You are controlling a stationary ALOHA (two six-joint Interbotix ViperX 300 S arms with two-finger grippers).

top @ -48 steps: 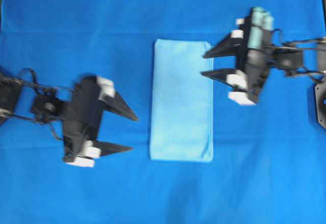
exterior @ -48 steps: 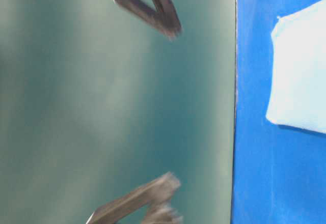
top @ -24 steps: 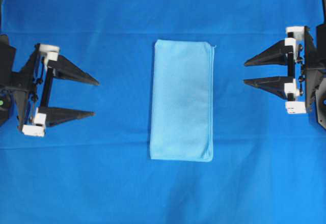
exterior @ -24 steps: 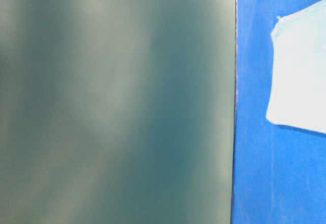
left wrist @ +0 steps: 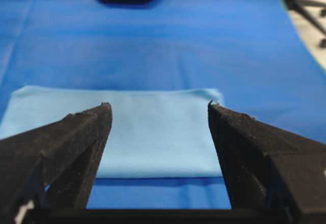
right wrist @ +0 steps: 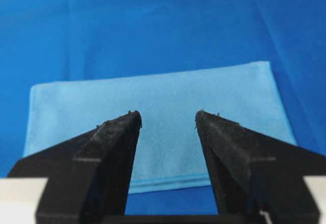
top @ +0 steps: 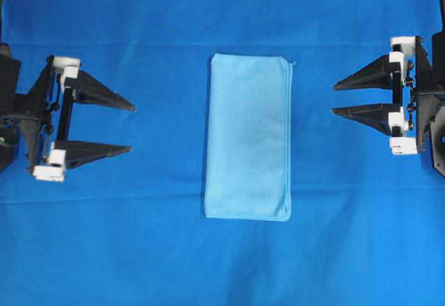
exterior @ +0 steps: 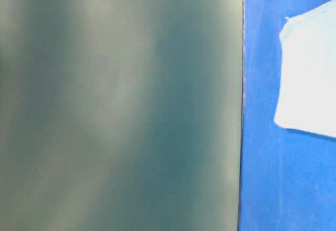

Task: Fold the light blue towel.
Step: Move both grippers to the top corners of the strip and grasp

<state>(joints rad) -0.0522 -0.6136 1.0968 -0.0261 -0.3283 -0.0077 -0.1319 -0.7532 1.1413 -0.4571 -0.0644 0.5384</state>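
While the light blue towel [top: 248, 137] lies mid-frame, long axis vertical, left gripper [top: 131, 129] and right gripper [top: 334, 98] flank it, both released, the right one nearer.

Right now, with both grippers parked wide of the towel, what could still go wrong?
1. The light blue towel lies as a narrow rectangle; in the right wrist view its layered hem edges look slightly offset, so another fold may compound the misalignment.
2. Left gripper and right gripper are open and well clear; a low pinch could grab the royal-blue table covering too.
3. Pinching only the top layer could undo the fold.
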